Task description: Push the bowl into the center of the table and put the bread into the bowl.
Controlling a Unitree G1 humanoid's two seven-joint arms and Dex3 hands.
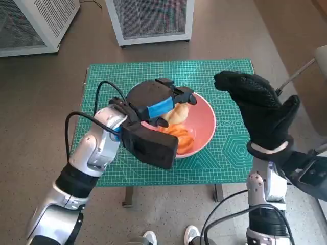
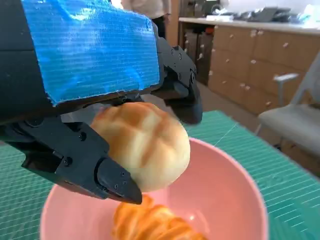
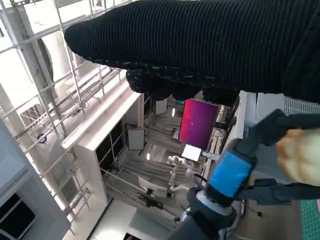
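In the centre of the head view, the left hand (image 1: pixel 156 104) is hovering over a round, smooth pink bowl (image 1: pixel 205 127), and its hard black fingers (image 2: pixel 85 167) are pinching a plump, pale golden bread roll (image 2: pixel 145 145) from both sides. The roll's domed crust is showing faint browned scoring, and it is hanging just above the bowl's hollow, a little left of the middle in the left wrist view. A ridged, glossy orange croissant (image 2: pixel 150 225) is lying on the bowl's floor at the lower edge of that view, right under the roll. The bowl is sitting on a green cutting mat (image 1: pixel 230 158) printed with a fine grid, which is covering the small table, and the bowl is lying near the mat's middle. At the right of the head view, the right hand (image 1: pixel 258 107) in its knitted glove is hanging above the mat's right edge, holding nothing, with fingers pressed together and the thumb jutting out to the side. At the top of the head view, two white mesh-fronted cabinets (image 1: pixel 150 20) are standing on the brown floor.
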